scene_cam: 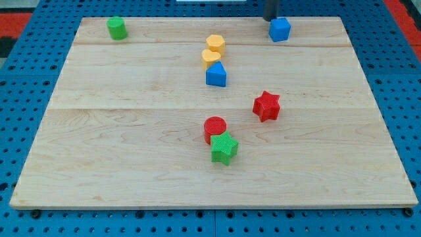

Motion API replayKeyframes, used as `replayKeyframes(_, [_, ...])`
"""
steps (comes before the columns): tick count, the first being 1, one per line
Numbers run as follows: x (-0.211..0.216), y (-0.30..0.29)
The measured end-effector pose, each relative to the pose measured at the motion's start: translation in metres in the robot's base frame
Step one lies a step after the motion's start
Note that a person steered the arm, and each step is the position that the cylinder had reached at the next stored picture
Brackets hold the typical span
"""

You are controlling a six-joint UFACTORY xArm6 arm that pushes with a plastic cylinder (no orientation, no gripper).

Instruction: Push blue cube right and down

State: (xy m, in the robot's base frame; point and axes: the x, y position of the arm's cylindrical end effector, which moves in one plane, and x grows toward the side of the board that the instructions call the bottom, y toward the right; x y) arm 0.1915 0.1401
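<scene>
The blue cube (279, 29) sits near the top edge of the wooden board (131, 131), right of centre. My tip (270, 18) is the lower end of a dark rod coming down from the view's top. It stands just above and left of the blue cube, very close to its upper left corner; I cannot tell if they touch. A second blue block (216, 75), with a pointed top, lies near the board's middle, well down and left of the cube.
Two yellow blocks (215, 44) (211, 56) sit together just above the second blue block. A green cylinder (117, 27) is at the top left. A red star (266, 106), a red cylinder (214, 127) and a green star (223, 147) lie lower down.
</scene>
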Motion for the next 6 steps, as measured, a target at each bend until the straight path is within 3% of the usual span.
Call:
replayKeyframes(2, [0.028,0.043])
replayKeyframes(3, [0.042,0.02])
replayKeyframes(4, [0.001,0.034])
replayKeyframes(6, [0.001,-0.015])
